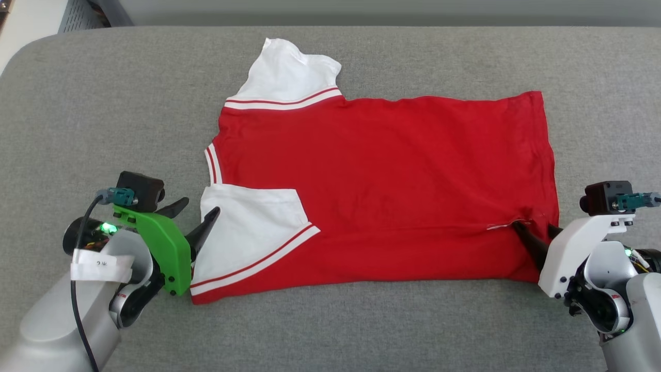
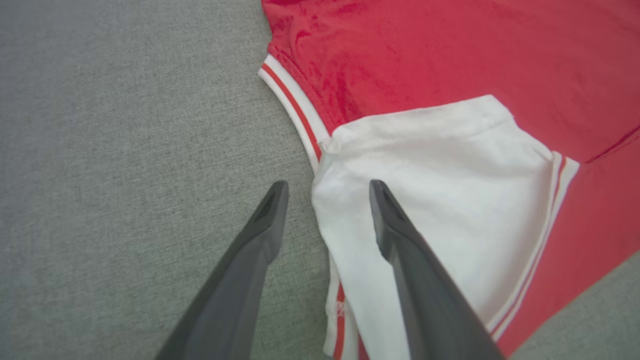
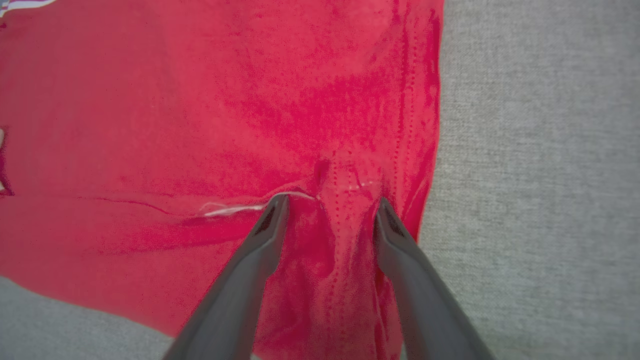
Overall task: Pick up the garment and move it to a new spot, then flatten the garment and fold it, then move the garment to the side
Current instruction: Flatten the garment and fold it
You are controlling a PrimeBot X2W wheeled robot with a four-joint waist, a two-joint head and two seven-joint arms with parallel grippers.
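The garment lies flat on the grey counter, collar toward the robot's left and hem toward its right. Its near long edge is folded up over the red body, and the near sleeve lies folded on top of it. The far sleeve sticks out over the counter.

The left gripper is spread at the shoulder. In the left wrist view one finger is over bare counter and the other over the near sleeve; I cannot tell whether they touch. The right gripper is also spread, at the near hem corner. Both fingertips are down on the red cloth, and a small ridge of it is bunched between them.
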